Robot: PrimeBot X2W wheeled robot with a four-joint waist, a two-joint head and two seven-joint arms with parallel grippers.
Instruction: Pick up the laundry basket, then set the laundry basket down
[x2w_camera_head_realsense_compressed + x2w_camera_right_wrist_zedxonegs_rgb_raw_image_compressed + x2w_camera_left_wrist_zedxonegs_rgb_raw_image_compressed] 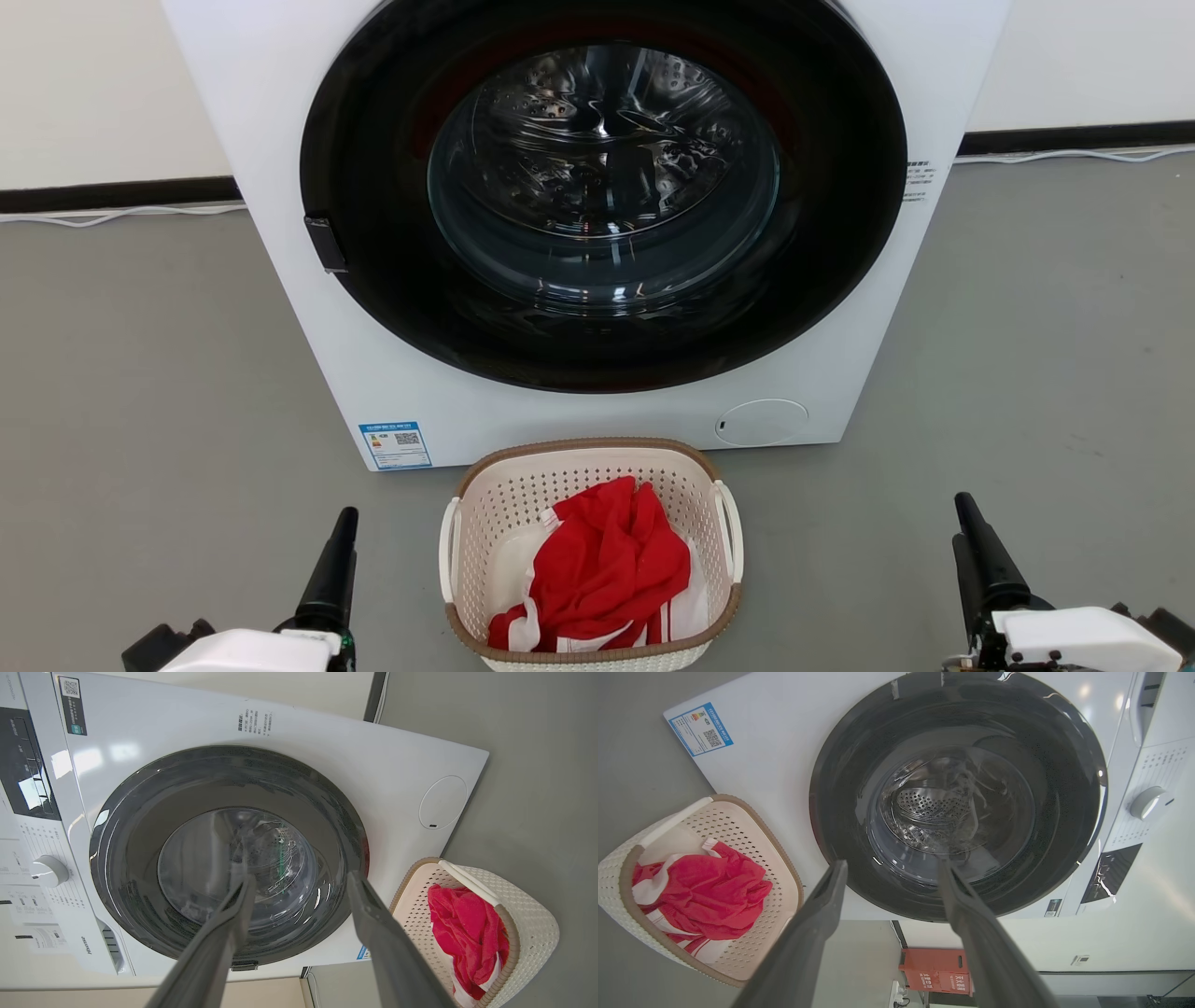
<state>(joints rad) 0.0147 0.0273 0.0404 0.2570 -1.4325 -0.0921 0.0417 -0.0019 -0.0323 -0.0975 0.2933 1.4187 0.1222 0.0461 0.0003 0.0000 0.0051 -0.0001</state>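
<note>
The laundry basket (509, 495) stands on the grey floor just in front of the washer, low in the middle of the head view. It is cream and perforated, with a brown rim and white side handles, and holds a red and white garment (607, 560). My left gripper (347, 515) is to its left and my right gripper (962, 506) farther off to its right; both are apart from it. The left wrist view shows the left gripper (893, 863) open and empty, basket (752, 826) at the left. The right gripper (302, 877) is likewise open and empty, basket (532, 914) at the lower right.
A white front-loading washer (280, 112) with a round dark glass door (602, 187), shut, rises right behind the basket. White cables (112, 217) run along the wall's dark skirting. A red box (936, 970) stands on the floor beside the washer. Grey floor lies open on both sides.
</note>
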